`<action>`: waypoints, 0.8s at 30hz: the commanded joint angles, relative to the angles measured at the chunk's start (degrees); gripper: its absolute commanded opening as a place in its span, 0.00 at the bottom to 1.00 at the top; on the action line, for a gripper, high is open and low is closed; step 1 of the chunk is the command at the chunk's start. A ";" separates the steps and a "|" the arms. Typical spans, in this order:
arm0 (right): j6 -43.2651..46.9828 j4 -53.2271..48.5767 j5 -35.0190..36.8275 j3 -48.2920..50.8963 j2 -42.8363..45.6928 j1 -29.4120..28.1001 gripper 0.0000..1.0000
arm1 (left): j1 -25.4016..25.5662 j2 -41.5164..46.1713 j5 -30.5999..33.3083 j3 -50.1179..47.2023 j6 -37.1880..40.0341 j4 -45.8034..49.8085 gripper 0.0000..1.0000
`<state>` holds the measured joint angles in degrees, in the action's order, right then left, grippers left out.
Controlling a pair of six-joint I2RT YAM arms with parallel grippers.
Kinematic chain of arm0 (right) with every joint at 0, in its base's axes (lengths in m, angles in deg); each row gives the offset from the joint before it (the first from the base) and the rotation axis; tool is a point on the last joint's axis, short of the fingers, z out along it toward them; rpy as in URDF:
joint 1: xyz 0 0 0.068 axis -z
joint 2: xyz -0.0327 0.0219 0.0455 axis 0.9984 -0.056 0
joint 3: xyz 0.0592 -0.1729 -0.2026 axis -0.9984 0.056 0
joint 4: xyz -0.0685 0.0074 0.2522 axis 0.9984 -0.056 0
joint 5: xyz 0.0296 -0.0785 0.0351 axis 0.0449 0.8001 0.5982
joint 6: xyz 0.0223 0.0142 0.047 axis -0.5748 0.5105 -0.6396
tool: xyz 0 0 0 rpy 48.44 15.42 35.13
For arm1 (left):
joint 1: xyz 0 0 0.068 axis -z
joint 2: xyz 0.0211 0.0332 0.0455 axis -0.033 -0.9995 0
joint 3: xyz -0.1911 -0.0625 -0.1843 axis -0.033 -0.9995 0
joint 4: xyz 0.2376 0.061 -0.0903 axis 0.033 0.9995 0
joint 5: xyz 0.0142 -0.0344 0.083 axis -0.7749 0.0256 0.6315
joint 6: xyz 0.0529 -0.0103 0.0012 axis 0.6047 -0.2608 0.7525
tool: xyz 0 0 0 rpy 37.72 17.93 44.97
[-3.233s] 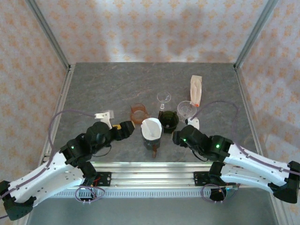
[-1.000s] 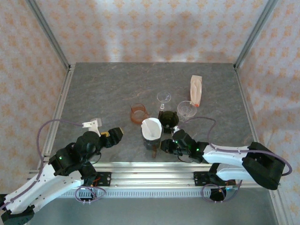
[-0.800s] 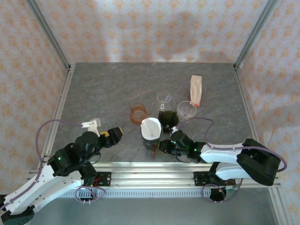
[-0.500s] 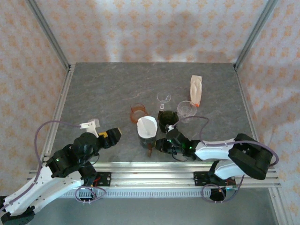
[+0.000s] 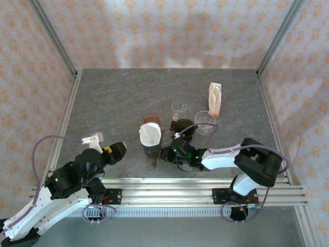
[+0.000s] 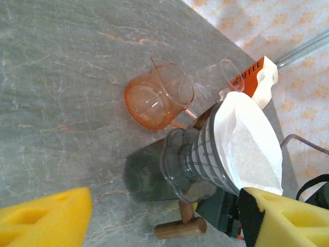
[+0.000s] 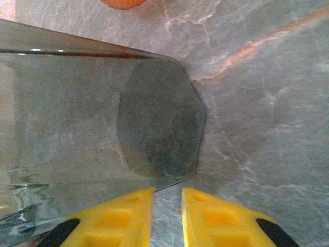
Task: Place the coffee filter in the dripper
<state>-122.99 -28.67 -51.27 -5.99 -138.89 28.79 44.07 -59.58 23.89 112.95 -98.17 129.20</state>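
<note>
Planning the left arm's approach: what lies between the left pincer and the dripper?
Bare table, seen in the top view: nothing stands between the left pincer and the dripper.

The left half of the bench (image 5: pixel 113 98) lies bare, giving the wide-spread left pincer (image 5: pixel 117 149) an open lane to the dripper (image 5: pixel 150 136). An orange cup (image 5: pixel 152 119) stands just behind the dripper. A glass (image 5: pixel 179 107), a dark cup (image 5: pixel 185 128) and a clear cup (image 5: pixel 204 121) crowd its right, with a bag (image 5: pixel 215 99) beyond. The right pincer (image 5: pixel 165 153) and its arm bar the near right side. The far strip is open.
</note>
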 commanded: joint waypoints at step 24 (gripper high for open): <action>-4.72 5.53 4.11 -8.90 -10.06 -0.84 0.21 | -13.14 -12.06 -18.99 -26.65 -7.44 -37.80 0.07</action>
<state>-126.89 -24.78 -49.15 -12.81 -147.54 28.31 32.85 -68.91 7.58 87.27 -106.98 99.89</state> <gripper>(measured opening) 0.215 0.092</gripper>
